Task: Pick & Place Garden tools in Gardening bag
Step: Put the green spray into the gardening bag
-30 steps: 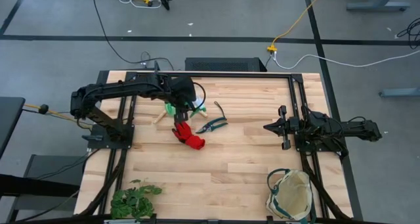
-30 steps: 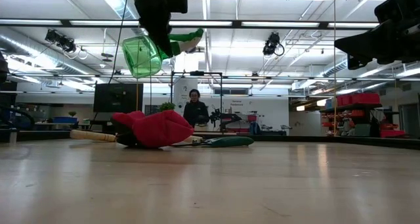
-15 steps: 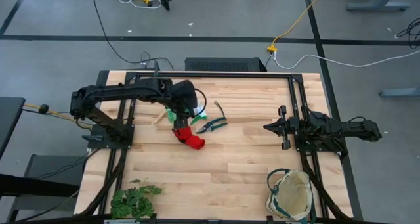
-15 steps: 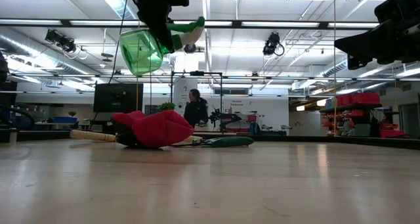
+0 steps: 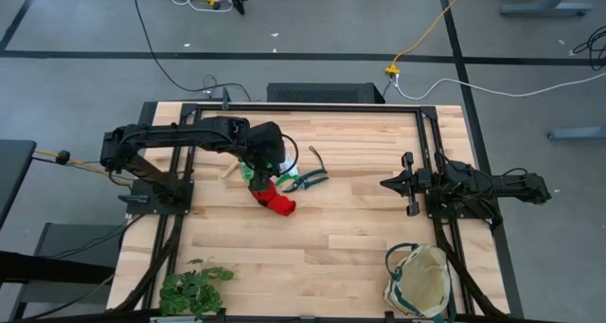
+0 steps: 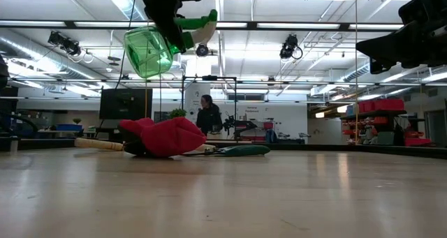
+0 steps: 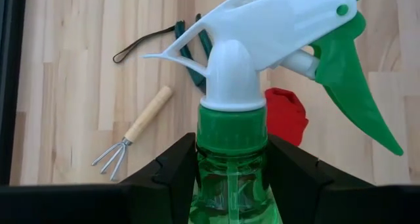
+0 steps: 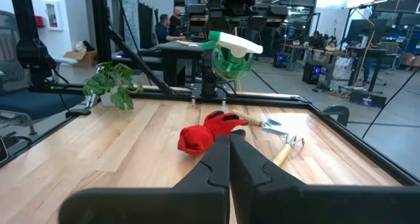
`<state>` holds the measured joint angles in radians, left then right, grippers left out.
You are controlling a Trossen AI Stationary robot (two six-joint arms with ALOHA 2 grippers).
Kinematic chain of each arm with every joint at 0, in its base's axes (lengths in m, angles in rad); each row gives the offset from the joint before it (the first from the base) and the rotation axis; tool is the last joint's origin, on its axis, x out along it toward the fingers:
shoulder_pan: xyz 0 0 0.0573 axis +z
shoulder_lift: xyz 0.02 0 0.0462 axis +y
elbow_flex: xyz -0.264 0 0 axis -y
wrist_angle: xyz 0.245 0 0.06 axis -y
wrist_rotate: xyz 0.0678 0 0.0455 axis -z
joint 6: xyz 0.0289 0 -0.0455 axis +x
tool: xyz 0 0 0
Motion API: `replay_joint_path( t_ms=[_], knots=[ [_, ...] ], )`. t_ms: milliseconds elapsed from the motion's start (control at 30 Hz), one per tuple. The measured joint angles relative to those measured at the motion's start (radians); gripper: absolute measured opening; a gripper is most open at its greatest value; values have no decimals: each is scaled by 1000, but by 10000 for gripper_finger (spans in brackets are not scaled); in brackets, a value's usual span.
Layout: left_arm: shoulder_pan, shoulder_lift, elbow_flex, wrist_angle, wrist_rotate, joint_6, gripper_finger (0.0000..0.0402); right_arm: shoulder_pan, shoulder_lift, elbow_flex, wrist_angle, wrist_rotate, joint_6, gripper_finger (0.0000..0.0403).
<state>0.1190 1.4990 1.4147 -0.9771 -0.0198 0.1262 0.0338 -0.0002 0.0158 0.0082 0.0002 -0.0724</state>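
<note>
Wooden table [image 5: 341, 238]; lab room; person [image 6: 207, 116] behind.

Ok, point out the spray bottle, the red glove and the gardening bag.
spray bottle [image 7: 230, 73]: left wrist view, on its white sprayer head.
red glove [image 6: 167, 137]: low view, on the middle of the bunched fabric.
gardening bag [image 5: 423, 278]: high view, on its cream canvas wall.

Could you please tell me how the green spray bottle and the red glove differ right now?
The green spray bottle hangs above the table in the left gripper, clamped at its neck; the red glove lies on the table, untouched. The bottle is rigid and see-through; the glove is soft and crumpled. Neither is in the gardening bag.
</note>
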Motion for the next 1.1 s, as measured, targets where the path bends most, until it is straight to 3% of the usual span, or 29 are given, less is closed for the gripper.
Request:
replay_joint_path(
  t_ms=[267,567,800,1100],
  knots=[
    [0,0,0,15,-1,-13,167,0,0,0,0,0,0,2],
    [0,0,0,28,-1,-43,167,0,0,0,10,-16,168,2],
    [0,0,0,29,-1,-55,167,0,0,0,57,-16,170,2],
    [0,0,0,28,-1,-56,167,0,0,0,187,73,193,2]
  ],
)
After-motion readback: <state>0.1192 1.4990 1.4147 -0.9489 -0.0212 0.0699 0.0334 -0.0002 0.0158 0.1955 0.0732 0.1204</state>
